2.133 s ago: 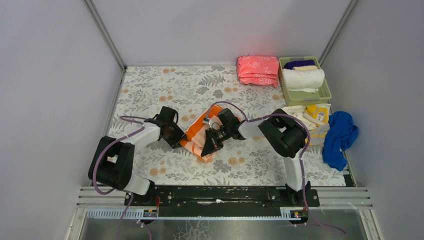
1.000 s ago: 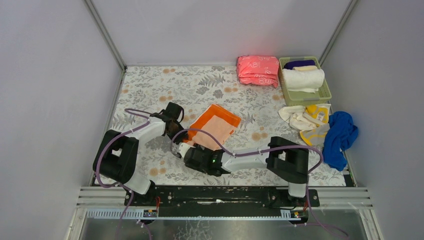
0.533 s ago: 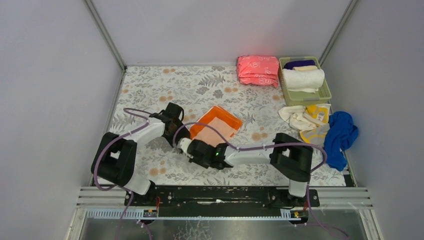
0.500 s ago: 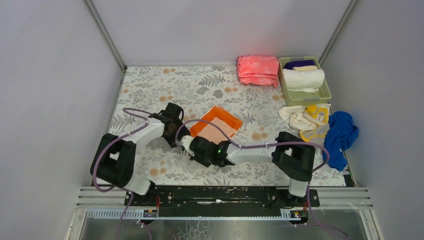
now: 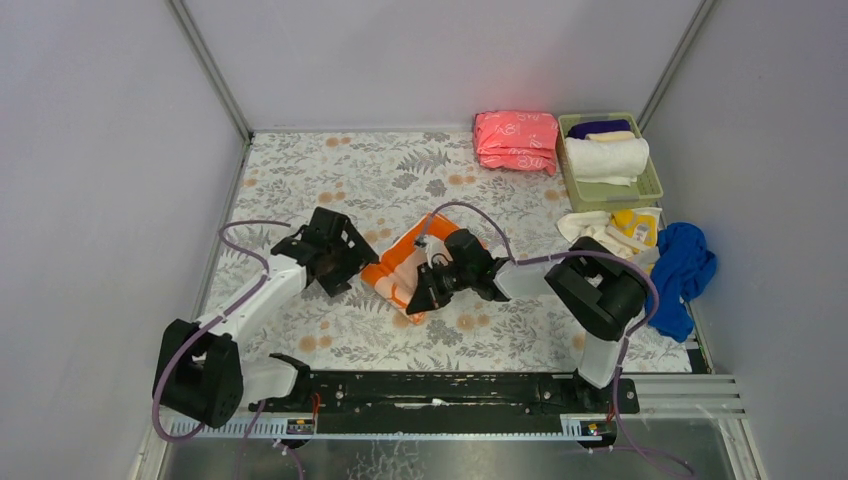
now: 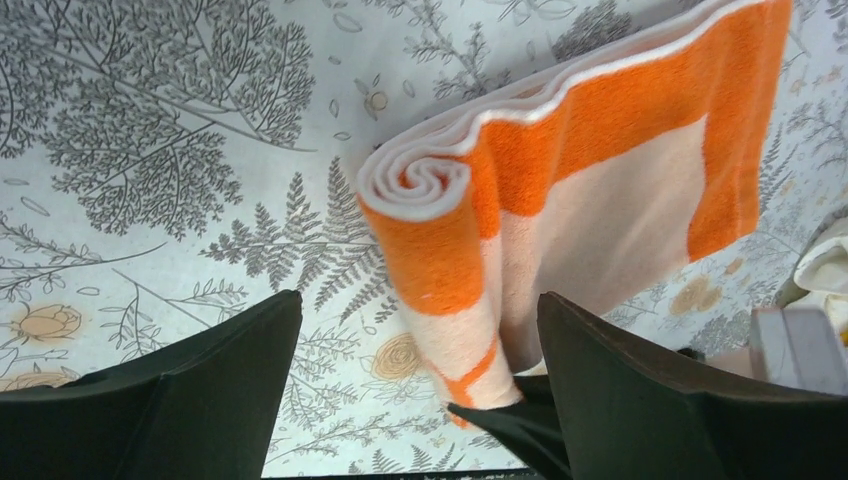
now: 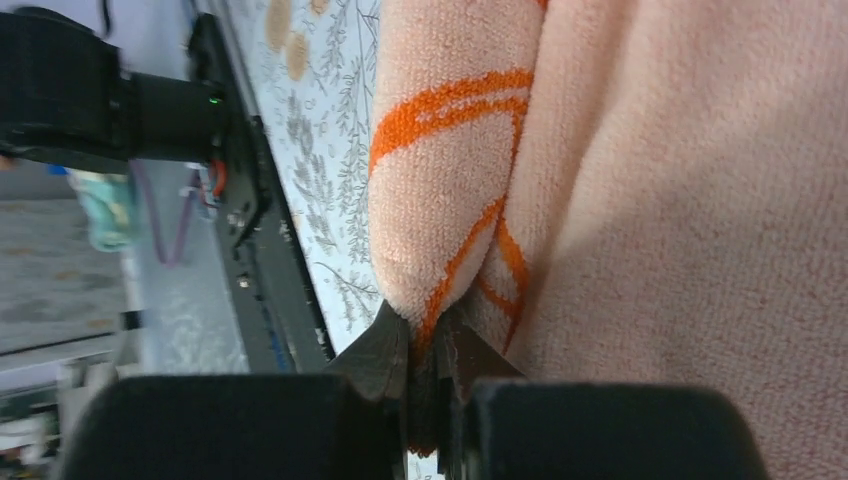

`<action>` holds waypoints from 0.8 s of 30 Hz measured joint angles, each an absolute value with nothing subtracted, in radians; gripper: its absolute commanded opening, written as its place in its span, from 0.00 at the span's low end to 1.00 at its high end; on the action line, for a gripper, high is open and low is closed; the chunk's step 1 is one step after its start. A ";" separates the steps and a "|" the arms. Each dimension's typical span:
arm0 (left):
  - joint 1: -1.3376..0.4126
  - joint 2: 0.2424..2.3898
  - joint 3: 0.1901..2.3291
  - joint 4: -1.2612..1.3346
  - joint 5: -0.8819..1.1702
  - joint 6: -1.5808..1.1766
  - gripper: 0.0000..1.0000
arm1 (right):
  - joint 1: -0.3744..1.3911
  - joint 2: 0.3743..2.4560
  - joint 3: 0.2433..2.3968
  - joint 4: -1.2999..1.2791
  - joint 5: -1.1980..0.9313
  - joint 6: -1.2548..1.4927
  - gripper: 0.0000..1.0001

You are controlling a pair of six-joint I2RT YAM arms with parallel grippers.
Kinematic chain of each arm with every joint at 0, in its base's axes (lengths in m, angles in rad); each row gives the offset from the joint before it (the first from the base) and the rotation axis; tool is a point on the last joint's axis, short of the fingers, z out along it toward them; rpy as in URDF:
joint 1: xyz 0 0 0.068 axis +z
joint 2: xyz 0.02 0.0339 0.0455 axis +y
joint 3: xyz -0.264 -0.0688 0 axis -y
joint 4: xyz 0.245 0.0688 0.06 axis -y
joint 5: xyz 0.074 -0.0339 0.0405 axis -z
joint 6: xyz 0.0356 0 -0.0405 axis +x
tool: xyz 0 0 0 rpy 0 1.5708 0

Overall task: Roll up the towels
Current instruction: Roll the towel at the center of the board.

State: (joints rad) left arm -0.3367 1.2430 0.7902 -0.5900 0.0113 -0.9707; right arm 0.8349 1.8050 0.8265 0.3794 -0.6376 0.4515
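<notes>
An orange towel [image 5: 418, 258] with a pale centre lies mid-table, its near edge wound into a roll [image 6: 425, 200] whose spiral end faces the left wrist camera. My left gripper [image 5: 345, 268] stands open just left of that roll end; its fingers [image 6: 160, 400] straddle the roll without touching it. My right gripper [image 5: 417, 298] is shut on the roll's other end, and its fingertips [image 7: 400, 350] pinch an orange-striped fold [image 7: 450, 200]. A blue towel [image 5: 680, 268] and a yellow and white heap [image 5: 618, 238] lie at the right.
A folded pink stack [image 5: 517, 141] sits at the back right. Beside it a green basket [image 5: 655, 190] holds a rolled white towel [image 5: 607, 158] and a dark one. The floral cloth [image 5: 330, 170] covers the table. Grey walls close three sides.
The orange towel already had its near edge rolled. My left gripper has opened and risen. My right gripper is still shut on the roll's end.
</notes>
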 measured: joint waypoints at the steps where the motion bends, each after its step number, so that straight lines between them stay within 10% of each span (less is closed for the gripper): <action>1: -0.336 1.236 0.780 -0.590 0.020 -0.971 0.87 | 0.816 1.821 0.807 0.439 -0.678 0.501 0.00; 18: -0.334 1.394 0.720 -0.459 0.133 -0.970 0.69 | 0.699 2.045 0.675 1.037 -0.902 1.055 0.05; 24: -0.340 1.479 0.726 -0.396 0.143 -0.968 0.65 | 0.698 2.013 0.674 0.957 -0.870 1.029 0.28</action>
